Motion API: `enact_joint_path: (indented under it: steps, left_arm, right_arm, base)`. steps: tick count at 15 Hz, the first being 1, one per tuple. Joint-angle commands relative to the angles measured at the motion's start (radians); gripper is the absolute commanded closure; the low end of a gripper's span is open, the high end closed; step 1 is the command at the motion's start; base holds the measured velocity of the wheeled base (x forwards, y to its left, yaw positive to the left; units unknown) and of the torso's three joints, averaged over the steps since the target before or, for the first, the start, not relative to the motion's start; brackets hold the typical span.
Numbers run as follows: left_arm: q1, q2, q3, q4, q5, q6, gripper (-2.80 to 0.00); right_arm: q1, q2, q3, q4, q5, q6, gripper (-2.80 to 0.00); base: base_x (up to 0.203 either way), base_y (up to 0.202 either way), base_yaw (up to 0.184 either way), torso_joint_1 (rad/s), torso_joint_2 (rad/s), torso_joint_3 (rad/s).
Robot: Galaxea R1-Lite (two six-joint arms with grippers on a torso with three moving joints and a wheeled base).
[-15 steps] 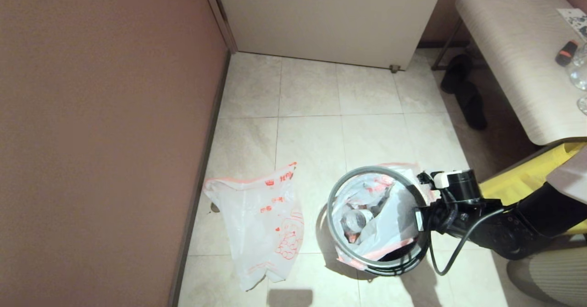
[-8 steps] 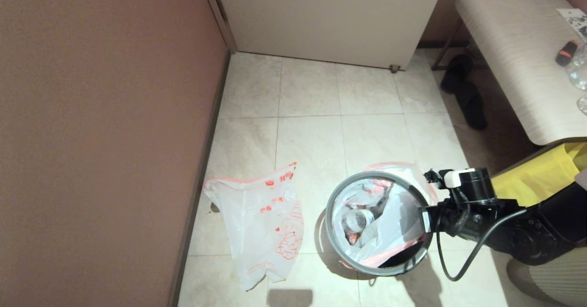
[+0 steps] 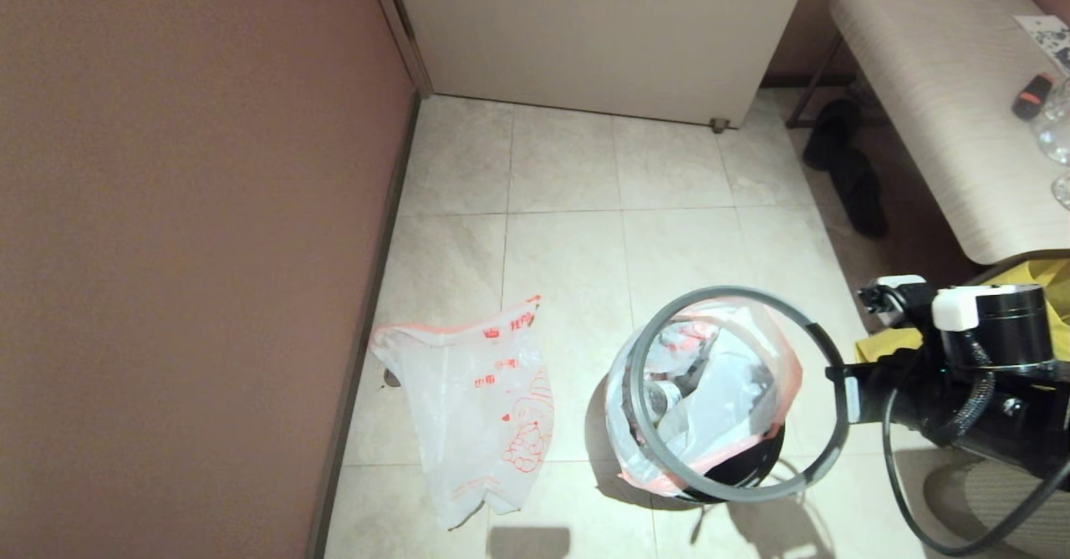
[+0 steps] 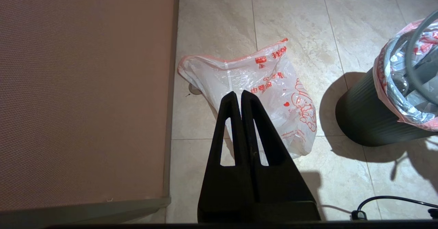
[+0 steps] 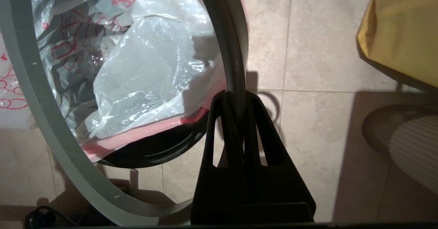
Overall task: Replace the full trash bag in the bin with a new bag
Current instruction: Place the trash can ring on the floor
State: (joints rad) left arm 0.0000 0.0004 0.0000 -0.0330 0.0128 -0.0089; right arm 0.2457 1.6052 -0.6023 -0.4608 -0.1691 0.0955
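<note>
The black bin stands on the tiled floor with the full trash bag still inside, its pink edge folded over the bin's lip. My right gripper is shut on the grey hoop rim, which hangs lifted clear above the bin and tilted. The new bag, with red characters and a cartoon, lies flat on the floor to the bin's left. My left gripper hangs shut and empty above the new bag, out of the head view.
A pink wall runs along the left, a white door at the back. A pale table stands at the right, black shoes beneath it. A yellow bag sits behind my right arm.
My right gripper has risen and moved right with the hoop rim, pulling it up off the bin. The full bag's edge now hangs loose over the bin's lip.
</note>
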Motion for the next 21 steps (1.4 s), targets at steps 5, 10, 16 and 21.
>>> enact_joint_path:
  steps: [5,10,16,21]
  left_arm:
    - [0.000,0.000,0.000,-0.001,0.000,0.000,0.00]
    - [0.000,0.000,0.000,-0.001,0.001,0.000,0.00]
    - [0.000,0.000,0.000,-0.001,0.001,0.000,0.00]
    - [0.000,0.000,0.000,-0.001,0.001,0.000,0.00]
  right_arm:
    - [-0.204,-0.157,0.006,0.052,0.055,0.002,0.00]
    - [-0.378,-0.057,-0.091,0.051,0.129,0.056,0.00]
    - [-0.529,0.137,-0.324,0.045,0.124,0.210,0.00]
    - [-0.561,0.302,-0.372,0.040,0.115,0.176,0.00]
  base:
    - [0.000,0.000,0.000,0.000,0.00,0.000]
    - [0.000,0.000,0.000,0.000,0.00,0.000]
    - [0.000,0.000,0.000,0.000,0.00,0.000]
    - [0.000,0.000,0.000,0.000,0.00,0.000]
